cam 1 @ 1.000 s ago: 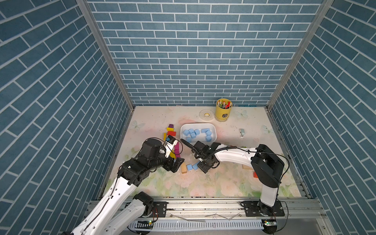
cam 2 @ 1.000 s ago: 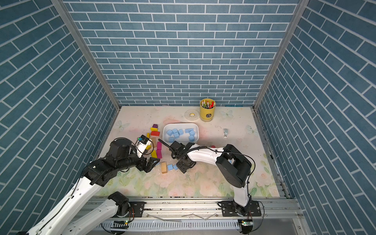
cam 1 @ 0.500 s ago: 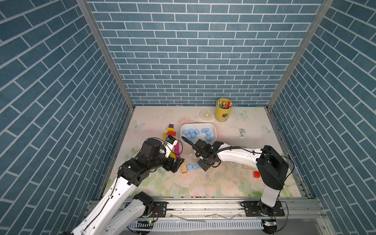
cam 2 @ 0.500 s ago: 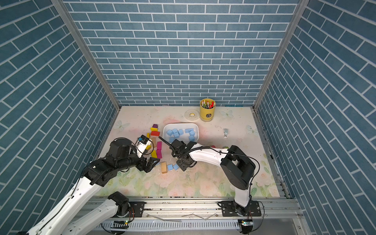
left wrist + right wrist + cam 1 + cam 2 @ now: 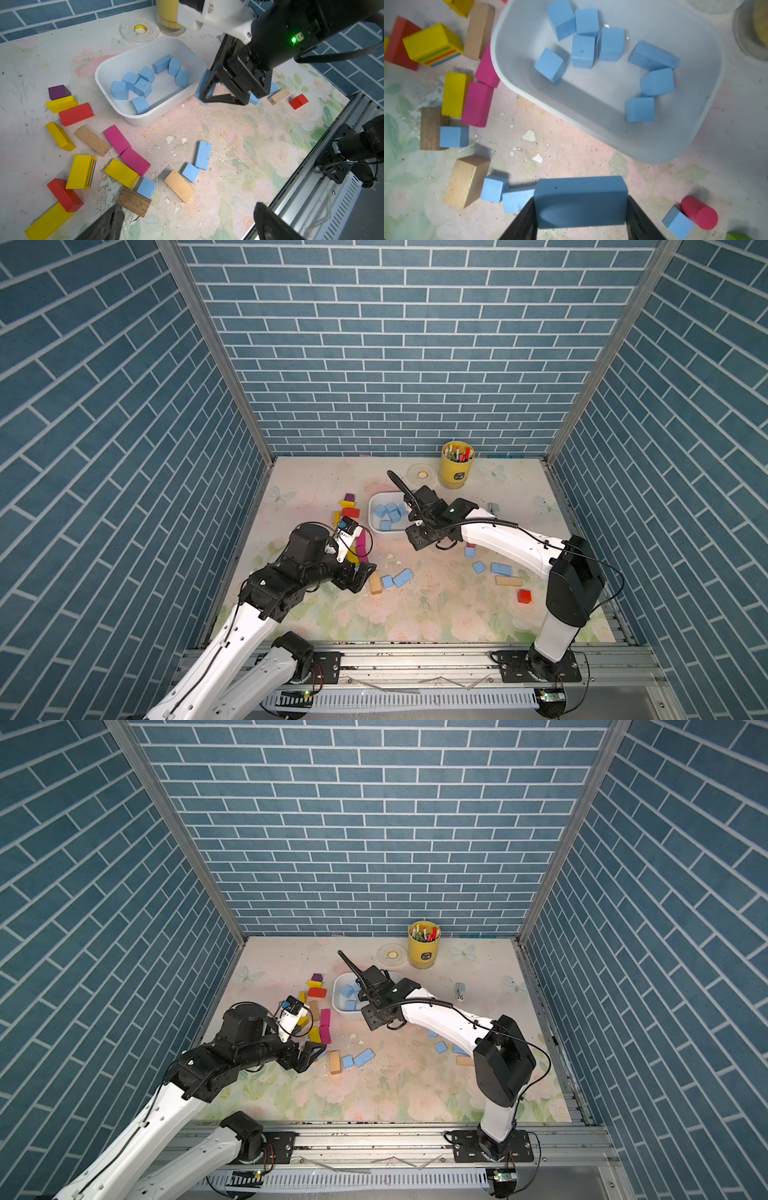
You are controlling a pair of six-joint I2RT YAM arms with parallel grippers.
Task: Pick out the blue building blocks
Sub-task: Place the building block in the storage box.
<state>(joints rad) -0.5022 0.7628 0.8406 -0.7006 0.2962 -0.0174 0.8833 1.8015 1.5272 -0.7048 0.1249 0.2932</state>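
R tool is gripping long blue brick across its ends, hovering over tabletop just short of white bin. Needs carrying past rim, releasing low over bare floor. L tool is gaping wide, empty.

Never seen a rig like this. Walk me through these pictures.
Two robot arms work at a table inside a walled booth. Two pictures look down from an overhead camera pair; the other two come from a camera on each arm's wrist. A white tub holds several blue blocks. Loose blue blocks lie on the table among other blocks in red, yellow, pink and bare wood. A yellow cup and a tape roll stand at the back. The right gripper clamps a blue brick near the tub. The left gripper is open and empty.
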